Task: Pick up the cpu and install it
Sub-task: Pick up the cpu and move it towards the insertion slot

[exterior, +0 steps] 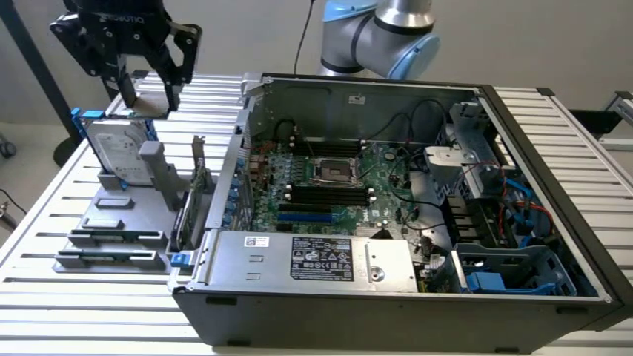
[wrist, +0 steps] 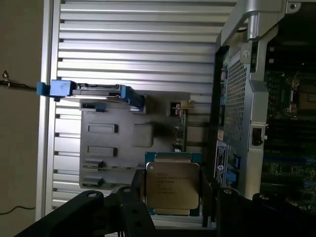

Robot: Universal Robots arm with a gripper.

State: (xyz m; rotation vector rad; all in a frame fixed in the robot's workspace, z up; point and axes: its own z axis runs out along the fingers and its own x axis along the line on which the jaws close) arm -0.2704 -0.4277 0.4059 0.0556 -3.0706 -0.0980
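The gripper [exterior: 150,100] is gripping the cpu [wrist: 173,186] flat between its 2 fingers [wrist: 132,210]. It is hanging above the hard drive [exterior: 117,152] and grey tray [exterior: 148,213], at the exterior view's left of the open computer case [exterior: 396,297].

A pale grey wall [exterior: 247,37] fills the backdrop from ten to two o'clock, evenly lit. A ribbed silver metal table [exterior: 574,141] spans the scene, soft light glinting on its slats. At nine o'clock, pale floor [exterior: 30,148] shows beside the table, crossed by a dark slanting pole [exterior: 38,70].
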